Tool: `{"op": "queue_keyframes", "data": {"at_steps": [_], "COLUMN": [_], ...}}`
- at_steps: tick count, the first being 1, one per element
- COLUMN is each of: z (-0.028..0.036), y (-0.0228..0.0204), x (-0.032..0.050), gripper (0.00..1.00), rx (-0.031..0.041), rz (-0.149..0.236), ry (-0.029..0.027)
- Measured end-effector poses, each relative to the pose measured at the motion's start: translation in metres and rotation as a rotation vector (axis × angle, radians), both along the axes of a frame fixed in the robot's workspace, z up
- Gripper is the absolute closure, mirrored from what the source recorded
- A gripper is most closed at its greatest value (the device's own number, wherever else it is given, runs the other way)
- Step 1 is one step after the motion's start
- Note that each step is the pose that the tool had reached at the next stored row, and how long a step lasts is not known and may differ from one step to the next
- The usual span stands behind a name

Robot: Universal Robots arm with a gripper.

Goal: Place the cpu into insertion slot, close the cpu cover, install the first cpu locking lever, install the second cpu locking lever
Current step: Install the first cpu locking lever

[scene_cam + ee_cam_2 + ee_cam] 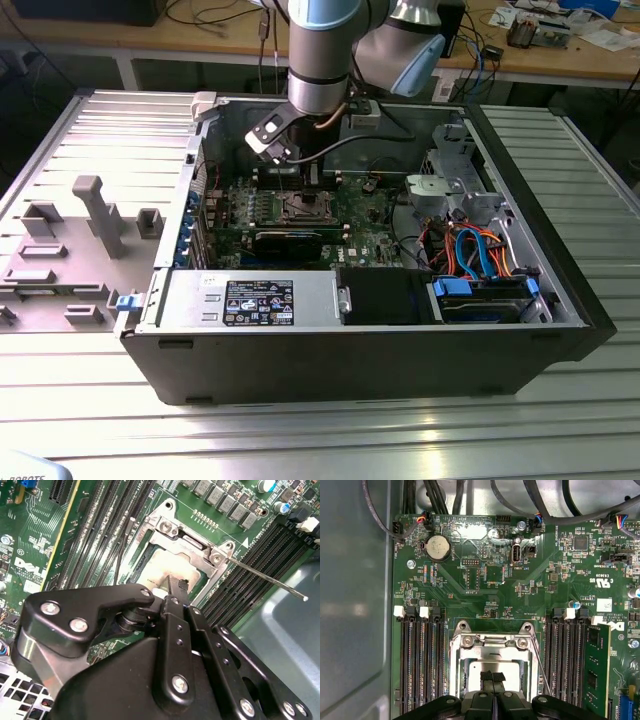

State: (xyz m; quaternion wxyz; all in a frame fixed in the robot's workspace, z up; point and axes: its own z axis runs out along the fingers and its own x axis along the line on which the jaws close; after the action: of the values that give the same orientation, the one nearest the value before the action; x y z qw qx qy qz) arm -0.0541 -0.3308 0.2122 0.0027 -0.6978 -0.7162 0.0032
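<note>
Ribbed aluminium tabletop carries the work. At the exterior view's left sits a grey moulded fixture plate; next comes the open black computer case. Mid-board, the insertion slot holds the cpu, dull grey and flat. It is framed by the shiny cpu cover, which appears lowered. The gripper hangs just over the chip, fingers drawn together, gripping nothing. 2 thin wire levers stand free. Judged best practice: work square and central, clear of those levers. Orange cables lie rightmost.
</note>
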Motion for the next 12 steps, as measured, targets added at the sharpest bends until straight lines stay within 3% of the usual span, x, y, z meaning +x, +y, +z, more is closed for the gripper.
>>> {"op": "queue_keyframes", "data": {"at_steps": [5,12], "z": [0.0035,0.014], "y": [0.0,0.0], "x": [0.0,0.0], "gripper": [0.89,0.89], "rx": [0.0,0.0], "rz": [0.0,0.0], "ry": [0.0,0.0001]}}
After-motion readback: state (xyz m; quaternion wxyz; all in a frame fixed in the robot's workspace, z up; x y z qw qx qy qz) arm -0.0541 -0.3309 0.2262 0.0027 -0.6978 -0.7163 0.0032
